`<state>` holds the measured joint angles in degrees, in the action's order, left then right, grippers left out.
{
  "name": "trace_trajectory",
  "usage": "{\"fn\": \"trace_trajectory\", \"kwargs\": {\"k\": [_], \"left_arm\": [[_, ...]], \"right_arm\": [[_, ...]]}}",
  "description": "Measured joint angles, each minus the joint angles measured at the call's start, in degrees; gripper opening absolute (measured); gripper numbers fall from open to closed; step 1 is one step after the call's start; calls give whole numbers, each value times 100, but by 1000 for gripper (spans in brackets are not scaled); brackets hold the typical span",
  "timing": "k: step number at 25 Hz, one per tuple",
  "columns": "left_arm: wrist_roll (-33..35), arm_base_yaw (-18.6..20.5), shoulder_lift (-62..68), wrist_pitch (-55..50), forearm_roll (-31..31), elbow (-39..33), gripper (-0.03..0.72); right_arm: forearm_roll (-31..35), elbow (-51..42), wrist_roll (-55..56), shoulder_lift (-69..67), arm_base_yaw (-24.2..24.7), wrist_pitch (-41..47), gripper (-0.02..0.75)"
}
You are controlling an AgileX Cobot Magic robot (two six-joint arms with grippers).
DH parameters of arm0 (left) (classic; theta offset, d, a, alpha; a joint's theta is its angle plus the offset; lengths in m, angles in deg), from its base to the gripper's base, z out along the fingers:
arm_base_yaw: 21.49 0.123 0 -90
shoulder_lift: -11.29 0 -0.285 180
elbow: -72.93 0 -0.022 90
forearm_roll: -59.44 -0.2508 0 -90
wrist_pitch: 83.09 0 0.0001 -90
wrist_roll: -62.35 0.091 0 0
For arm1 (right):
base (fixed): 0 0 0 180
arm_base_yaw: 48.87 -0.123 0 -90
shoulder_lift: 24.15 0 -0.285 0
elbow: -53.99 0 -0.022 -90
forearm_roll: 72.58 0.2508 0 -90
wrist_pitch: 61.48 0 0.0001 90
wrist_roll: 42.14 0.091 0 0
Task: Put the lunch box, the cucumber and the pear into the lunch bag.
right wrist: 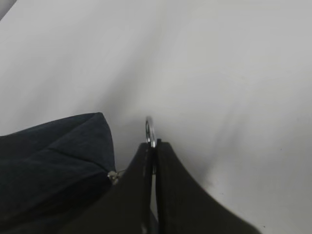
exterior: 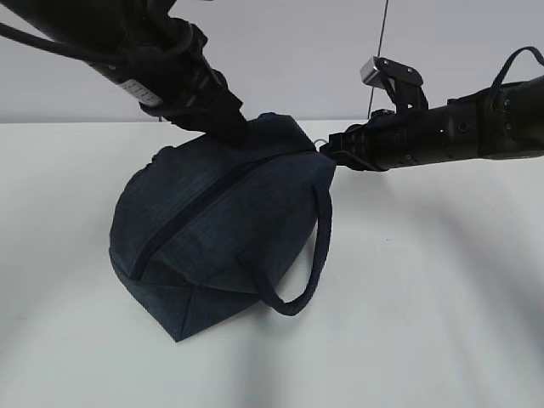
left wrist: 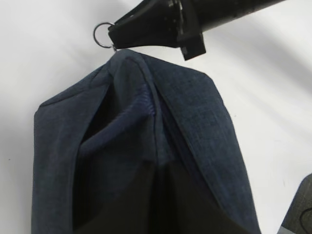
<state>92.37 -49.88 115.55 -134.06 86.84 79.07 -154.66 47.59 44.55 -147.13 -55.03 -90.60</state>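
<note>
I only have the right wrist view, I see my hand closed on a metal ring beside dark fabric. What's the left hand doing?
Observer: The left hand is pinching the top of the lunch bag near the zipper end, shut on the fabric.
Operator: Is the zipper open or shut?
Observer: In the exterior view the zipper looks open along the top.
Operator: Any food left outside?
Observer: None shows on the table in any view.
Operator: Where's the handle?
Observer: One loop handle hangs down the bag's near side, free of the right hand holding the ring.
</note>
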Motion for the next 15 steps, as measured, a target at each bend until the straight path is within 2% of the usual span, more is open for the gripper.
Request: {"fn": "trace_trajectory", "kwargs": {"k": [6, 15], "left_arm": [[379, 4, -104, 16, 366, -11, 3], [495, 4, -463, -58, 825, 24, 1]], "right_arm": [[0, 0, 0, -2, 0, -12, 0], [0, 0, 0, -29, 23, 334, 0]]}}
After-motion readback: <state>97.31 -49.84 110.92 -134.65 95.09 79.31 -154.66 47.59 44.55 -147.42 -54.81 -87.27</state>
